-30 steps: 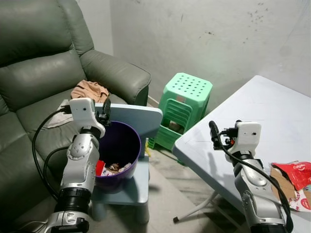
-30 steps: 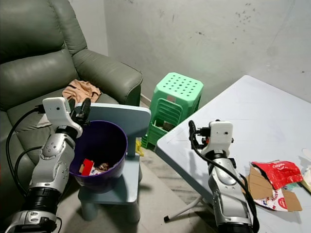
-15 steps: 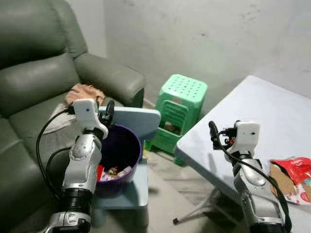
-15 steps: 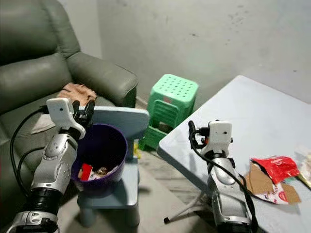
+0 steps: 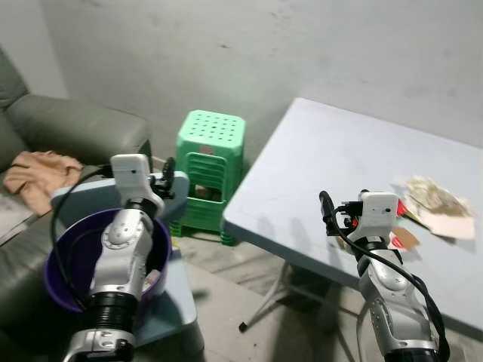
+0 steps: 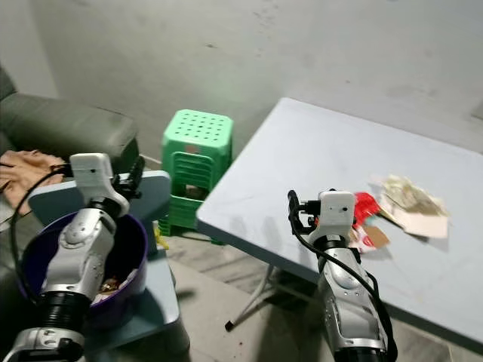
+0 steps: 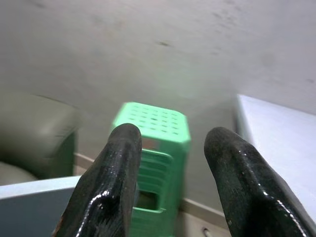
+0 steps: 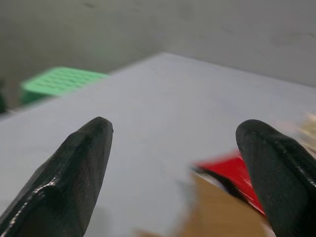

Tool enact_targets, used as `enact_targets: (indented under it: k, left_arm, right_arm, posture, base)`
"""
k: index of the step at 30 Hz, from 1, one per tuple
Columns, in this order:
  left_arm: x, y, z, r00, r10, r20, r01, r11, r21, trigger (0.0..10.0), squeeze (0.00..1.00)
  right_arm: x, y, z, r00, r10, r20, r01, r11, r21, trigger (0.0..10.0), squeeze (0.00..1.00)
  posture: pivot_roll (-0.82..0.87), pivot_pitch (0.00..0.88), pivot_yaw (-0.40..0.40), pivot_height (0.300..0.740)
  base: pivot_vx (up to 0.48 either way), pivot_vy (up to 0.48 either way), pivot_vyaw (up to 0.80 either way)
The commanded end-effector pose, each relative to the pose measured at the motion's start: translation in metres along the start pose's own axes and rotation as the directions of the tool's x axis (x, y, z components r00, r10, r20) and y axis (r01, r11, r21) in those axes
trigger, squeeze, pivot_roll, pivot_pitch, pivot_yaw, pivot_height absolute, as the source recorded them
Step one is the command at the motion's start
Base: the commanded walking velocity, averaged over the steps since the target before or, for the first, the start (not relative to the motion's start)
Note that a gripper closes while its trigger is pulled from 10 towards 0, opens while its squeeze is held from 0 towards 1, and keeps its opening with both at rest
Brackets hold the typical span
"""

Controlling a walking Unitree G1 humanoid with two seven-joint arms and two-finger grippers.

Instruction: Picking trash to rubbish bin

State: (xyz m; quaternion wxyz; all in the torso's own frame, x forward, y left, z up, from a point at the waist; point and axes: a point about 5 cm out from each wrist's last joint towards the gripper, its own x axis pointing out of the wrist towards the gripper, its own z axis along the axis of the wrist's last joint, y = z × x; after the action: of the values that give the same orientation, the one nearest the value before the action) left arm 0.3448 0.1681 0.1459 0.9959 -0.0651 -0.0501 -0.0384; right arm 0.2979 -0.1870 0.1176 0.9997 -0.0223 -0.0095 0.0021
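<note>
Trash lay on the pale blue-grey table (image 5: 317,162), toward the robot's right side: a red wrapper (image 6: 364,204) with a brown cardboard scrap (image 6: 375,236) just beside it, both partly hidden behind the right wrist housing, and farther out a crumpled tan paper wad (image 6: 404,194) resting on a flat beige piece (image 6: 419,223). The red wrapper appeared glossy with white print; the lettering was too small to read. In the right wrist view the red wrapper and cardboard were blurred, lying beyond the two fingers. The right gripper (image 8: 177,163) was held above the table's near edge, close to the red wrapper but not touching it, fingers spread wide with nothing between them. The rubbish bin (image 5: 60,260), a purple round tub, sat on a light blue child's chair (image 5: 162,290) at the robot's left; some scraps showed inside near its bottom (image 6: 113,285). The left gripper (image 7: 170,177) was raised over the bin's far rim by the chair back, fingers apart and empty. A green plastic stool (image 5: 210,162) stood between chair and table against the grey wall. A grey-green sofa (image 5: 68,128) lay to the far left with a tan cloth (image 5: 38,170) on its seat.
</note>
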Motion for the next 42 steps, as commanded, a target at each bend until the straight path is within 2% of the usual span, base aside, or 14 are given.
enact_targets:
  k: [1,7,11,18,26,34,35,37,39,42]
  left_arm:
    - [0.001,-0.009,-0.001,0.999,-0.045,-0.006,0.045,0.999,0.013,10.0,0.0]
    - [-0.001,-0.013,-0.002,0.996,-0.084,-0.013,0.084,0.996,0.041,10.0,0.0]
    - [-0.002,-0.016,-0.003,0.995,-0.101,-0.016,0.102,0.994,0.032,10.0,0.0]
    - [-0.004,-0.019,-0.006,0.991,-0.128,-0.028,0.128,0.991,0.023,10.0,0.0]
    - [-0.006,-0.02,-0.009,0.989,-0.138,-0.045,0.138,0.99,0.007,10.0,0.0]
    - [-0.007,-0.02,-0.01,0.989,-0.138,-0.056,0.138,0.99,-0.008,10.0,0.0]
    - [-0.007,-0.02,-0.011,0.989,-0.133,-0.062,0.133,0.991,-0.005,10.0,0.0]
    - [-0.006,-0.02,-0.013,0.991,-0.107,-0.077,0.104,0.993,-0.051,10.0,0.0]
    - [-0.005,-0.02,-0.013,0.992,-0.09,-0.084,0.086,0.995,-0.051,10.0,0.0]
    - [-0.003,-0.023,-0.015,0.991,-0.086,-0.104,0.086,0.996,-0.001,10.0,0.0]
  right_arm:
    - [0.001,-0.003,0.004,1.0,-0.005,0.012,0.005,1.0,-0.007,10.0,0.0]
    - [-0.001,-0.003,0.003,1.0,-0.008,0.008,0.008,1.0,-0.011,10.0,0.0]
    - [-0.003,-0.003,0.004,1.0,-0.009,0.022,0.009,1.0,0.01,10.0,0.0]
    - [-0.006,-0.002,0.004,1.0,0.011,0.022,-0.011,1.0,0.019,10.0,0.0]
    - [-0.011,0.0,0.002,0.999,0.029,0.016,-0.029,0.999,0.024,10.0,0.0]
    - [-0.015,0.001,0.0,0.999,0.042,-0.003,-0.042,0.998,0.037,10.0,0.0]
    - [-0.015,0.001,0.0,0.999,0.043,-0.009,-0.043,0.998,0.044,10.0,0.0]
    - [-0.017,0.002,-0.002,0.998,0.06,-0.03,-0.058,0.996,0.072,10.0,0.0]
    - [-0.018,0.003,-0.003,0.996,0.075,-0.04,-0.071,0.993,0.093,10.0,0.0]
    - [-0.019,0.003,-0.007,0.992,0.084,-0.092,-0.071,0.988,0.133,10.0,0.0]
  posture:
    - [-0.01,0.0,-0.073,0.74]
    - [-0.02,0.0,-0.072,0.74]
    - [-0.02,0.0,-0.071,0.74]
    - [-0.02,0.0,-0.07,0.74]
    - [-0.03,0.0,-0.066,0.74]
    - [-0.03,0.0,-0.064,0.74]
    - [-0.04,0.0,-0.064,0.74]
    - [-0.04,0.0,-0.061,0.74]
    - [-0.04,0.0,-0.06,0.74]
    - [-0.05,0.0,-0.059,0.74]
  base:
    - [0.0,0.0,-0.71]
    - [0.0,0.0,-0.71]
    - [0.0,0.0,-0.69]
    - [0.0,0.0,0.0]
    - [0.0,-0.25,0.0]
    - [0.242,-0.247,0.0]
    - [0.0,0.0,0.0]
    - [0.0,0.0,0.0]
    - [0.0,0.0,0.0]
    - [0.0,0.0,0.0]
